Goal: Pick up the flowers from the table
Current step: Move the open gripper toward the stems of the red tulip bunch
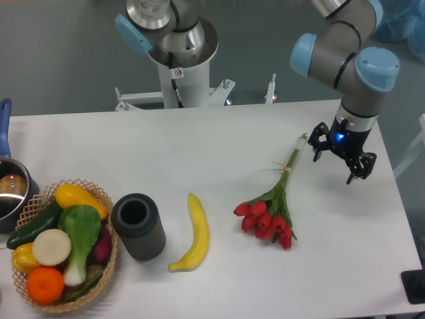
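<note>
Flowers [271,211] lying flat on table [219,139], red buds pointing toward near edge, stems reaching up toward gripper [337,163]. Hovering just right of stem tips, fingers spread apart, gripping nothing. Sitting left of flowers: banana [191,234], dark cylinder [138,226], basket [106,269] of vegetables.

Views: one fixed camera.
Position: above the table's [219,133] near long edge, opposite the arm's base [178,73].
Facing: downward and across, towards the base and grey floor behind.
Range: moderate; tabletop cropped at left.
Overlap: none, single view.
</note>
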`<action>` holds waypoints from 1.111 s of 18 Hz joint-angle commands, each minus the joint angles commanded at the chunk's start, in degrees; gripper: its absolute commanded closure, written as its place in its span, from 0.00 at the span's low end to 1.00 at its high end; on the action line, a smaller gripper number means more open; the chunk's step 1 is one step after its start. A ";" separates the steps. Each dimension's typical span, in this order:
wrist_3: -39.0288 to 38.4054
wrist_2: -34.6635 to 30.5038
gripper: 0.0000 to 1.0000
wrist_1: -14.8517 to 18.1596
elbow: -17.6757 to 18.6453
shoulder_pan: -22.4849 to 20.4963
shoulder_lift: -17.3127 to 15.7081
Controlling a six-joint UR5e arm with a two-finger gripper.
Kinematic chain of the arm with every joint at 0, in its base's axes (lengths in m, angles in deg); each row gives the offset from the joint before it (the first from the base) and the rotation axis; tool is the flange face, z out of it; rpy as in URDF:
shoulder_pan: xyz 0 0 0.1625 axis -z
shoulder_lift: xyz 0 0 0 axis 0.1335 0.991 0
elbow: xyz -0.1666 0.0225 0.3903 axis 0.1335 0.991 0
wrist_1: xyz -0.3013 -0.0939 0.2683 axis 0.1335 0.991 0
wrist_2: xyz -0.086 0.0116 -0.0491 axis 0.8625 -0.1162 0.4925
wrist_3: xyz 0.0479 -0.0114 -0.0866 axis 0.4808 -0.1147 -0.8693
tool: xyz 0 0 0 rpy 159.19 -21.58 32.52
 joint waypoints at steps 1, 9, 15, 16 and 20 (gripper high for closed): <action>0.00 0.00 0.00 0.00 -0.09 0.00 0.17; -1.58 0.00 0.00 0.00 0.18 0.88 0.62; -4.39 1.84 0.00 -0.35 0.96 0.79 1.58; -4.74 3.24 0.00 -0.44 1.23 0.79 1.67; -5.01 6.15 0.00 -0.35 1.23 0.35 1.67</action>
